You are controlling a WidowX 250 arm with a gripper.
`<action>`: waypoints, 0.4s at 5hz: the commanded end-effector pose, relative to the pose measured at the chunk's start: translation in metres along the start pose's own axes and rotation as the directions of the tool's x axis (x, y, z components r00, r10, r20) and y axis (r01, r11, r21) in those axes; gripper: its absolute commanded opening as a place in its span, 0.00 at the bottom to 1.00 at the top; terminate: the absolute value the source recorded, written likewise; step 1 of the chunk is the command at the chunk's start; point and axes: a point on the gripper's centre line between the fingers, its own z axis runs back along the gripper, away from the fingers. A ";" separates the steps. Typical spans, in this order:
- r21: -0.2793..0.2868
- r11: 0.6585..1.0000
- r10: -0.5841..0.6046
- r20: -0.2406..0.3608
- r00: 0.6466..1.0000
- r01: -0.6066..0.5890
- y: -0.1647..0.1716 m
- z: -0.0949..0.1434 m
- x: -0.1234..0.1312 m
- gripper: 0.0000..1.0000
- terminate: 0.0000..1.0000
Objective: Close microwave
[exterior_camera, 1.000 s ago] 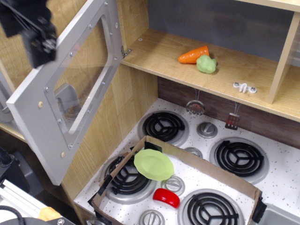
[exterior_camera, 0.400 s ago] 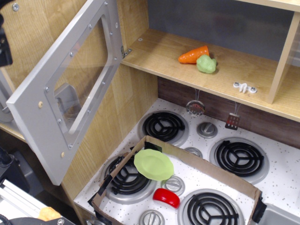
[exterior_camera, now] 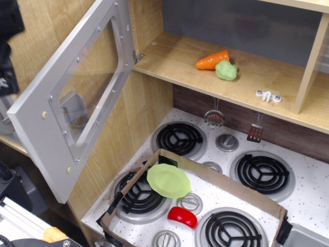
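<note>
Wooden toy-kitchen panels fill the scene, with a shelf above a speckled white stovetop (exterior_camera: 308,180). At the left, the microwave (exterior_camera: 38,118) door stands swung wide open, its silver-grey frame tilted out toward the near left, hinged at its far top corner beside the shelf (exterior_camera: 175,64). Through the clear window, a grey block shows behind the door; what it is cannot be told. At the far left edge, a dark shape, the gripper (exterior_camera: 7,51), sits just beside the door's outer edge; it is cut off by the frame, so I cannot tell whether its fingers are spread or pressed together, nor whether it touches the door.

On the shelf to the right of the door lie an orange carrot (exterior_camera: 212,59) and a pale green vegetable (exterior_camera: 225,70), touching each other. Farther right is a small white hook piece (exterior_camera: 268,95).

Below, four black coil burners sit on the stovetop. A shallow cardboard box (exterior_camera: 226,182) rests over the near burners, holding a light green plate (exterior_camera: 168,180) and, just nearer, a red object (exterior_camera: 182,216).
</note>
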 end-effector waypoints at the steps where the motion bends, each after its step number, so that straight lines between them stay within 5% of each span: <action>1: 0.000 0.999 0.044 0.098 0.994 -0.044 -0.011 -0.016 0.029 1.00 0.00; 2: 0.013 0.997 0.074 0.160 0.984 -0.077 -0.024 -0.021 0.054 1.00 0.00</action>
